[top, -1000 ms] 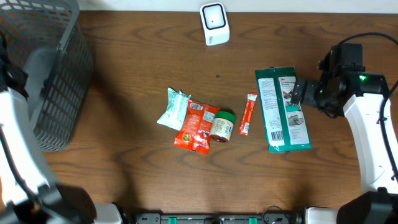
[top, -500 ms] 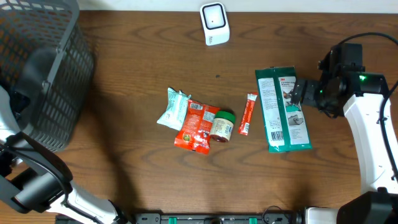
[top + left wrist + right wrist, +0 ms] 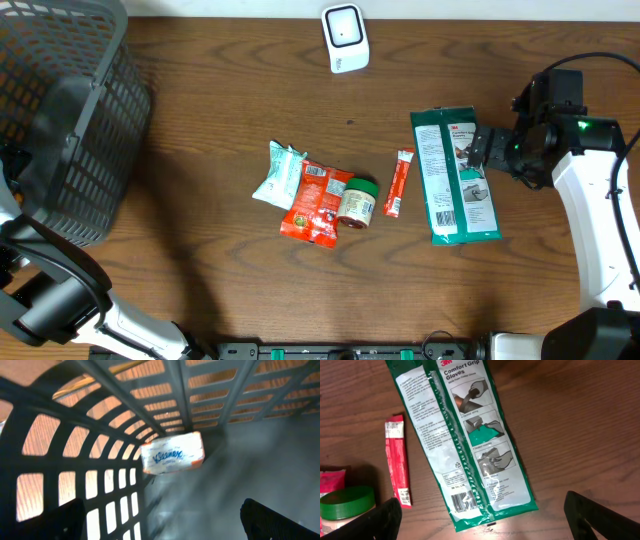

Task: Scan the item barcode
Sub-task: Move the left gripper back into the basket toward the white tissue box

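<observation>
Blurred inside the grey mesh basket (image 3: 260,460), the left claw (image 3: 160,525) gapes empty above a white Kleenex tissue pack (image 3: 172,453), while the right claw (image 3: 481,522), also spread wide, hovers over the green 3M glove packet (image 3: 465,435) lying barcode-up on the brown wooden counter (image 3: 580,420).

The right gripper (image 3: 479,149) hangs over the right edge of a green glove package (image 3: 445,190). The package lies flat on the wooden table (image 3: 200,100); from above it cannot be told whether the gripper touches it. Just past the package, on the side away from the gripper, lies a red stick sachet (image 3: 399,183). Farther out is a small jar (image 3: 357,204) with a green lid, touching a red pouch (image 3: 315,203), and a pale green packet (image 3: 280,172) overlaps the pouch. Ahead and left of the gripper, a white scanner (image 3: 345,38) stands near the table's back edge. Well apart, at the far left, is a grey mesh basket (image 3: 100,150).
</observation>
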Robot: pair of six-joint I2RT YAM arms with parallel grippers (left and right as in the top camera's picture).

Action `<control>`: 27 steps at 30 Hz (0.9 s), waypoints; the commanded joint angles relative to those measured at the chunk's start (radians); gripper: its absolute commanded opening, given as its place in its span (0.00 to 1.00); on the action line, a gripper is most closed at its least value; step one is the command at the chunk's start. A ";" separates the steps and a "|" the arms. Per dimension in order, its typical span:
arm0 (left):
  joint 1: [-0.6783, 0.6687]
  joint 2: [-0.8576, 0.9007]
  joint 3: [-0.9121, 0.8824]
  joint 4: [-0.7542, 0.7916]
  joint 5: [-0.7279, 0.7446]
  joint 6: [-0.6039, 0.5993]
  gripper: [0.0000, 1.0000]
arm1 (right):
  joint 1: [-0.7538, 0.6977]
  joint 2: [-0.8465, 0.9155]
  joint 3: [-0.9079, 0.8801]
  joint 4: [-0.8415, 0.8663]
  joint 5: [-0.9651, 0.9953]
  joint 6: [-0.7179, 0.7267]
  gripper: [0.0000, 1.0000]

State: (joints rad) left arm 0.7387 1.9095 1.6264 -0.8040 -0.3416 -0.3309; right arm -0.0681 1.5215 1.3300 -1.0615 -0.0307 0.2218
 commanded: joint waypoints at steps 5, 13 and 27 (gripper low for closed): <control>0.006 0.048 -0.005 0.051 0.002 0.019 0.98 | -0.002 0.003 -0.004 -0.001 -0.004 -0.014 0.99; 0.006 0.088 -0.006 0.092 0.002 0.016 0.99 | -0.002 0.003 -0.004 -0.002 -0.004 -0.013 0.99; 0.009 0.126 -0.006 0.149 0.117 0.016 0.85 | -0.002 0.003 -0.004 -0.001 -0.004 -0.013 0.99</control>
State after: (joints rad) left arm 0.7418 2.0331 1.6264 -0.6632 -0.2668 -0.3149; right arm -0.0681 1.5215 1.3300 -1.0618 -0.0307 0.2218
